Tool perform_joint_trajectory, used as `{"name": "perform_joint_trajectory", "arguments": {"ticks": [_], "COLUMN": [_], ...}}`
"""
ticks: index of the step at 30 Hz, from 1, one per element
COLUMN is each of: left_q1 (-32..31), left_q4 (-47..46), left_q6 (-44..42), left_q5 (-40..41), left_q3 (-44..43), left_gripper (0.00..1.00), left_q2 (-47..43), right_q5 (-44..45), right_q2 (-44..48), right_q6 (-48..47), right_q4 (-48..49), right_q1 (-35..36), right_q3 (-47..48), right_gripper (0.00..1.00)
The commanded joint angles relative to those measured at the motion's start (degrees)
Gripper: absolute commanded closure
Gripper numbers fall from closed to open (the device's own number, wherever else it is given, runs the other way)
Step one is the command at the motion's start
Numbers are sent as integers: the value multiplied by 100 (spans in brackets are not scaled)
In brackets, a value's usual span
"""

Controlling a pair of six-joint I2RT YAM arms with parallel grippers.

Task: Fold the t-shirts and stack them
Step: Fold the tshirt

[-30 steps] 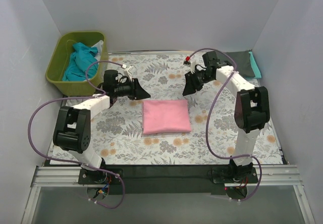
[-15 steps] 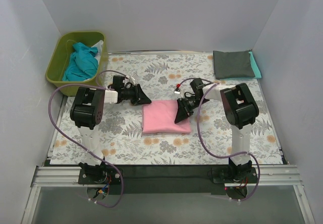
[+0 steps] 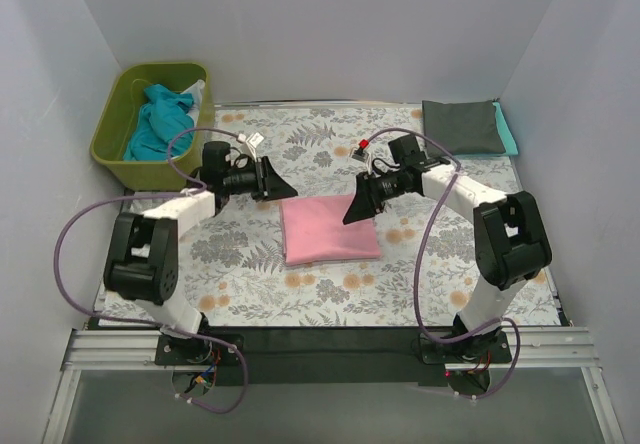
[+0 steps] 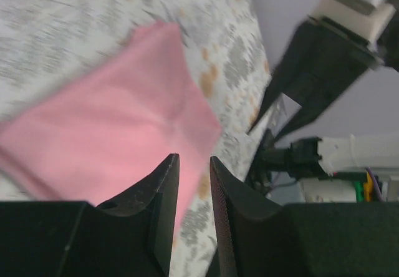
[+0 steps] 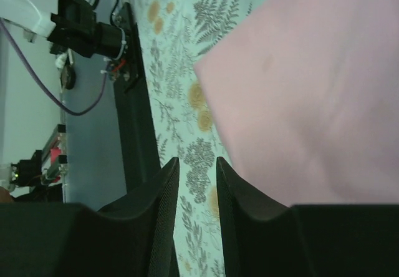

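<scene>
Top external view: we see a folded pink cotton t-shirt [image 3: 330, 232] lying as a flat rectangle at the centre of the frame on the floral-printed table cloth [image 3: 250, 254]. The left gripper [image 3: 290, 190] sits just off the shirt's upper left corner, pointing right. The right gripper [image 3: 351, 216] is over its upper right corner, pointing down and left. Neither one touches the fabric. At the upper right of the frame a folded dark grey t-shirt [image 3: 458, 127] lies well apart from the pink one, with a strip of teal fabric [image 3: 509, 130] showing along its right edge. At the upper left an olive-green plastic tub [image 3: 150, 171] stands beside the cloth's corner with crumpled teal shirts [image 3: 160, 124] inside it.

In the left wrist view, the left gripper's two dark fingers [image 4: 159, 189] are drawn almost together, with only a narrow slit between them and nothing held there. The pink shirt fills the left and middle of the frame beyond them, and the right gripper shows at the upper right. In the right wrist view, the right gripper's fingers [image 5: 162, 189] are likewise nearly closed on nothing. The pink shirt covers the upper right of that frame, and floral cloth lies just beyond the tips.
</scene>
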State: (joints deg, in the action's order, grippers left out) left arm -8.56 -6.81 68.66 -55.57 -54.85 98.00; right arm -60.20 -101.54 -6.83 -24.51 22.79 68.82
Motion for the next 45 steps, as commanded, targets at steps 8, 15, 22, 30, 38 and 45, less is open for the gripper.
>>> {"name": "perform_joint_trajectory", "arguments": {"ticks": [8,15,22,30,38,45], "left_q1": [-1701,-1650,-868,-480,-445,-358], "left_q4": [-980,-392,223,-3,-707,-1515], "left_q6": [1553,1519,862,569,1026,1369], "left_q5": [652,1926,2077,444,89,626], "left_q3": [1811,2136,2146,2321,1329,555], "left_gripper": [74,75,75,77,76,76], "left_q2": [-967,114,598,-1164,-696,893], "right_q5": [-89,815,924,-51,-18,184], "right_q2": [-260,-981,-1176,-227,-390,-1912], "right_q6": [1649,1773,1492,-186,-39,648], "right_q4": [1484,1748,1730,45,-11,764], "right_q1": [542,780,649,368,-204,-389], "right_q3": [-905,-1248,-1537,-1232,-37,992], "right_gripper": [68,65,64,69,67,68]}}
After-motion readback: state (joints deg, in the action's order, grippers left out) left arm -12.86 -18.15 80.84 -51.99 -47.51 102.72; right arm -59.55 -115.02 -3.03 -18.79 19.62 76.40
